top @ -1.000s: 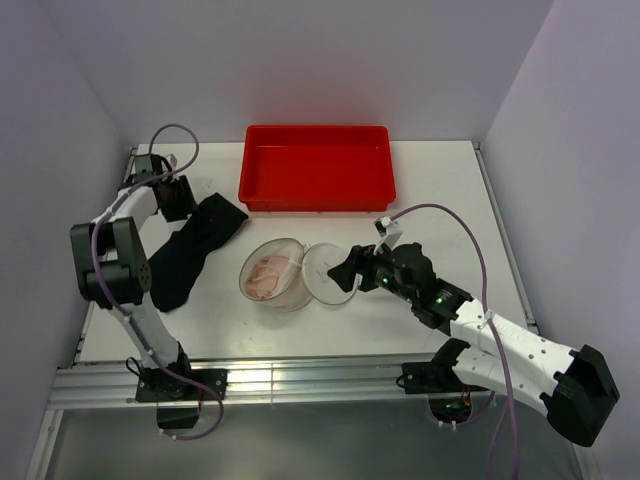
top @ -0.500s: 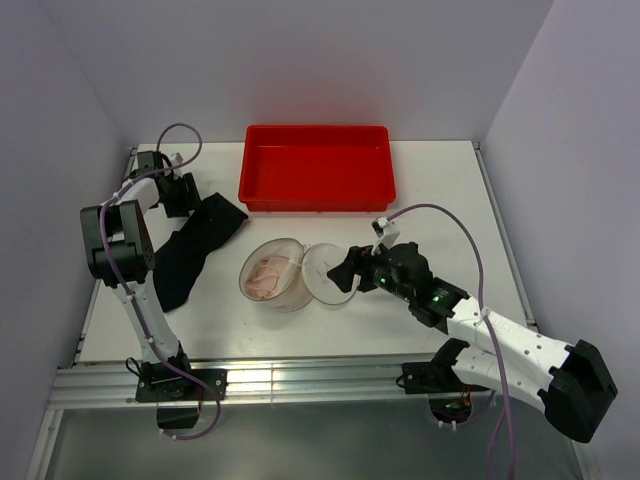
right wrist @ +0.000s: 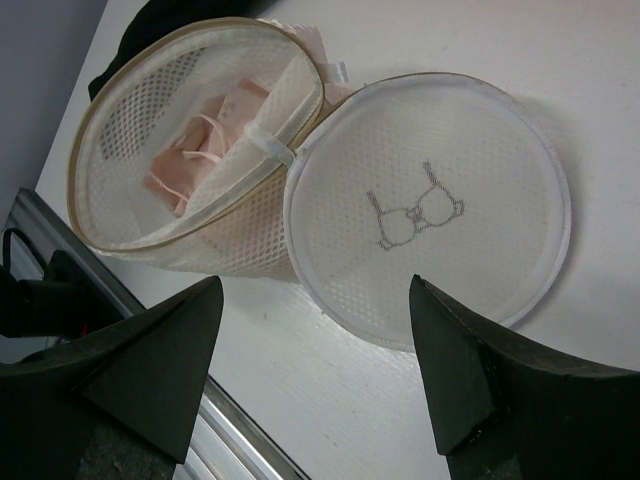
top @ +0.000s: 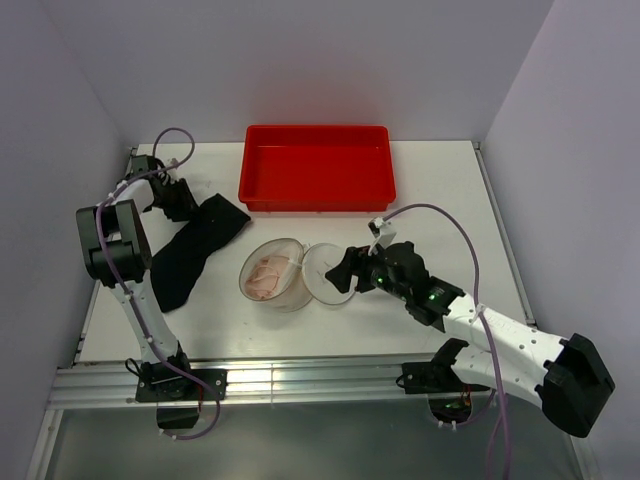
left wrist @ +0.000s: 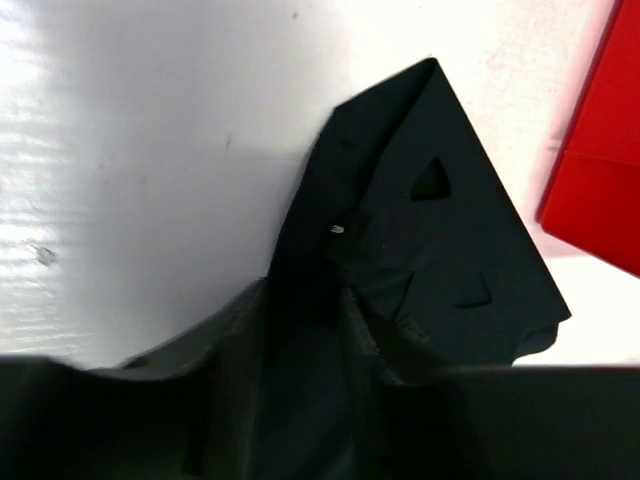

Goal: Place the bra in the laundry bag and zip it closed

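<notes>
Pale pink fabric shows through white mesh: the bra (right wrist: 197,148) lies bunched inside the laundry bag (right wrist: 247,232), near the middle of the table (top: 440,200). The bag is open, its tan-edged rim unzipped, and in the top view its mouth faces up. Its flat round lid (right wrist: 430,210) is folded out onto the table at the bag's 3 o'clock, touching the bag's wall, with the small dark bra drawing facing up. The right gripper (top: 345,268) sits at the lid's 3 o'clock edge. In its wrist view the two dark fingers (right wrist: 150,360) are spread wide with nothing between them, and the lid's near edge and bare table show in the gap; whether either finger touches the mesh cannot be told. At the bag's 12 o'clock, apart from it, stands a red tray (top: 316,167). At its 9 o'clock a black cloth (top: 195,245) stretches across the table, and the left gripper (top: 178,200) is at that cloth's 11 o'clock end. Its wrist view shows the dark cloth (left wrist: 420,240) close up against the fingers — they are a little parted, but whether they pinch the cloth cannot be told.
</notes>
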Controlling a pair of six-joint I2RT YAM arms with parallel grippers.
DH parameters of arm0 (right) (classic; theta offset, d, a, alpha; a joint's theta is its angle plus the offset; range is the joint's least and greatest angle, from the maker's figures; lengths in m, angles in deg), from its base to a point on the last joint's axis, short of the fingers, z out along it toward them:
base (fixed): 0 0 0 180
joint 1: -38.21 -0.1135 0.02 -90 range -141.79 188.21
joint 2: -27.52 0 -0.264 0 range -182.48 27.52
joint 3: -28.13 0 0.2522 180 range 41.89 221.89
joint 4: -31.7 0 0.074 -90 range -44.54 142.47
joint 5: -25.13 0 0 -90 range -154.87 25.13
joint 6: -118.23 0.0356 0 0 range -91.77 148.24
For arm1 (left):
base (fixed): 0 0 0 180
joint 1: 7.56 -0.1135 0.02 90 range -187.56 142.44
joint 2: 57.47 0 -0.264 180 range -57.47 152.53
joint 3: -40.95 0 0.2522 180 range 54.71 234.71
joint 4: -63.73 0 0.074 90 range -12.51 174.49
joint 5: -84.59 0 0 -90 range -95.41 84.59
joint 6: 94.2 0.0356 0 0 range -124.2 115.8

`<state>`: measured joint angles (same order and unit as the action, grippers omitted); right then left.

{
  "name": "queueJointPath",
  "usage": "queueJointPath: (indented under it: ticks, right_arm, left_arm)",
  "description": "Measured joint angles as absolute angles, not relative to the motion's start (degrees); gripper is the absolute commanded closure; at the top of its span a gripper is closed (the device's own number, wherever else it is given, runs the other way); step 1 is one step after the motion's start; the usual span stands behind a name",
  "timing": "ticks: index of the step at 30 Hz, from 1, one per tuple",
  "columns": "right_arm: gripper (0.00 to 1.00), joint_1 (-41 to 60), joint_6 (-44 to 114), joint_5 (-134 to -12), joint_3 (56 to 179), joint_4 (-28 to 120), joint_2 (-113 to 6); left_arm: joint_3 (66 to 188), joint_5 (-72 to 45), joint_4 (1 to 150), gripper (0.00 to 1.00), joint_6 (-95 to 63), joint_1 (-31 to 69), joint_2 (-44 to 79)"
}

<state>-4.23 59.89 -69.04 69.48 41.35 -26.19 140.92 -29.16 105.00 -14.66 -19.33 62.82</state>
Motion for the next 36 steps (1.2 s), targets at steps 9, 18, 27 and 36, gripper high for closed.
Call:
queueJointPath:
  ticks: [9,18,27,36]
  right_arm:
    - [0.18,-4.45,59.89,-68.99,69.48,41.19,-27.61]
    - [0.17,-8.56,59.87,-69.08,74.44,41.67,-32.88]
    - [0.09,-13.06,58.32,-69.36,89.39,39.71,-39.19]
    - [0.08,-13.26,52.09,-74.94,113.24,37.45,-54.34]
  left_arm:
    - [138.82,-31.78,104.04,1.00,-18.66,-20.86,62.68]
    - [126.28,-27.23,94.79,1.00,-29.87,-22.90,41.44]
    - [115.90,-26.16,82.33,1.00,-38.22,-22.83,8.41]
    - [114.76,-32.63,78.29,1.00,-43.14,-18.74,-5.44]
